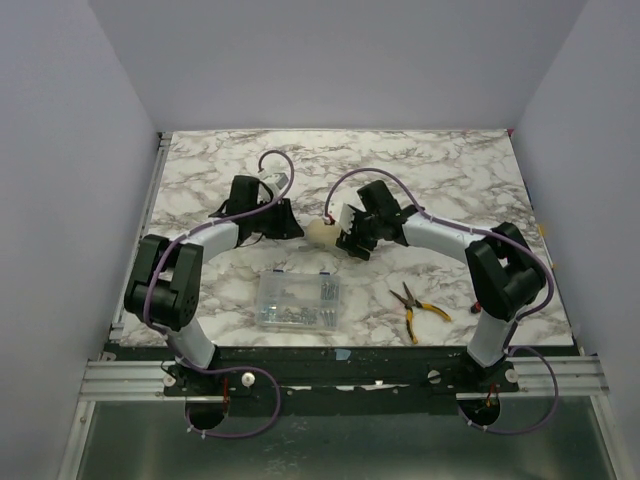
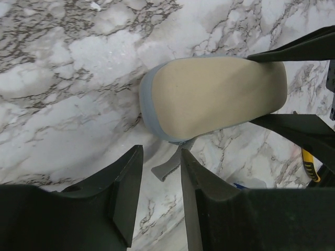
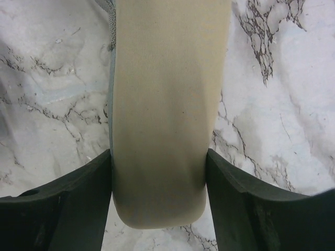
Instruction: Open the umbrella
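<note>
The umbrella (image 1: 322, 234) is a bundled oblong in a cream sleeve, lying on the marble table at mid-table. My right gripper (image 1: 350, 240) is shut on its right end. In the right wrist view both fingers press the sides of the cream sleeve (image 3: 162, 104), with the right gripper (image 3: 158, 157) around it. My left gripper (image 1: 285, 225) sits just left of the bundle, open. In the left wrist view the umbrella (image 2: 220, 97) lies ahead, and its grey strap (image 2: 170, 164) hangs into the gap of the left gripper (image 2: 161, 157), against the right finger, not pinched.
A clear plastic box of screws (image 1: 298, 300) stands near the front middle. Yellow-handled pliers (image 1: 418, 308) lie to its right, and a handle shows in the left wrist view (image 2: 309, 164). Pale walls enclose the table on three sides.
</note>
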`<state>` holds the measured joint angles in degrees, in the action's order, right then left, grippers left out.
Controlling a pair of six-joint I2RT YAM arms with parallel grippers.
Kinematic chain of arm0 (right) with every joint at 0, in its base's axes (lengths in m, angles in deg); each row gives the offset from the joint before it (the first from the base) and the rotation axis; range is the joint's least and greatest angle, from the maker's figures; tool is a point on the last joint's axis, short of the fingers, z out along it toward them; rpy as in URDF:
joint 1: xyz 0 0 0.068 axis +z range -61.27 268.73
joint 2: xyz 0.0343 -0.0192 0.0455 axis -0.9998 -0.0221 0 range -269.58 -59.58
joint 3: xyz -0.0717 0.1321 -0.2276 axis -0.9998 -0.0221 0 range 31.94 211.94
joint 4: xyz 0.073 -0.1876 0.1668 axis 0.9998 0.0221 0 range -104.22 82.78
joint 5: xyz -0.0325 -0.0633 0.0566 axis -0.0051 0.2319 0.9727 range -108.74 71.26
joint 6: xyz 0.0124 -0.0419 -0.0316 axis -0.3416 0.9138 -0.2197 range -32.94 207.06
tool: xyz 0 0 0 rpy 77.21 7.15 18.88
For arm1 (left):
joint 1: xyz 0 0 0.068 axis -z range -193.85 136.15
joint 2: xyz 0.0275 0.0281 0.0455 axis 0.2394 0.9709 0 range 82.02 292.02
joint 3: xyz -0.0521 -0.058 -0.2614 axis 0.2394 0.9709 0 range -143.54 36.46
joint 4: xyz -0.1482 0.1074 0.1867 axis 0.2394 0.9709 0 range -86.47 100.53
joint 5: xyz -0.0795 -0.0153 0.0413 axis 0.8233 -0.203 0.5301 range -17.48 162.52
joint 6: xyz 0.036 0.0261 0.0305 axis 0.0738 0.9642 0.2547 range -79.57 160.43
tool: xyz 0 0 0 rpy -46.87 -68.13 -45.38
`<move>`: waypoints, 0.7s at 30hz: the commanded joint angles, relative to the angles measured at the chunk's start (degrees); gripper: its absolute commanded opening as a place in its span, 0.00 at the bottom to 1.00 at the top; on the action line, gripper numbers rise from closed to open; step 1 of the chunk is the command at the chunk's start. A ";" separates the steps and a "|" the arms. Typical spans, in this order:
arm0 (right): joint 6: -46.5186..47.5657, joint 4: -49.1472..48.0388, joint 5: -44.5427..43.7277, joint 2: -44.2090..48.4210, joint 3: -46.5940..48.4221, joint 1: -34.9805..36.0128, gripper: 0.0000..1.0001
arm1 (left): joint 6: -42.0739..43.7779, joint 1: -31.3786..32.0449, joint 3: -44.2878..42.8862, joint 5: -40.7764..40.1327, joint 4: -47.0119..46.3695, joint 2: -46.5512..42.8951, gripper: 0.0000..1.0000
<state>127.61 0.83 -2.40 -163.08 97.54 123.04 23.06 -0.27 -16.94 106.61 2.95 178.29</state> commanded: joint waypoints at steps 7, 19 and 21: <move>1.96 7.70 3.88 -1.36 -0.47 -2.30 0.60 | -0.74 3.50 2.00 -3.40 -4.43 2.11 0.32; 2.17 11.09 6.13 -2.05 1.01 -3.15 0.57 | 4.83 10.32 0.12 -6.89 -2.47 4.30 0.30; 2.09 11.47 6.60 -2.05 1.18 -3.19 0.56 | 4.50 10.28 -0.44 -6.52 -2.59 4.66 0.31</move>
<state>129.56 5.50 2.21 -163.19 98.44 120.35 26.30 10.07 -15.50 101.43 0.74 181.74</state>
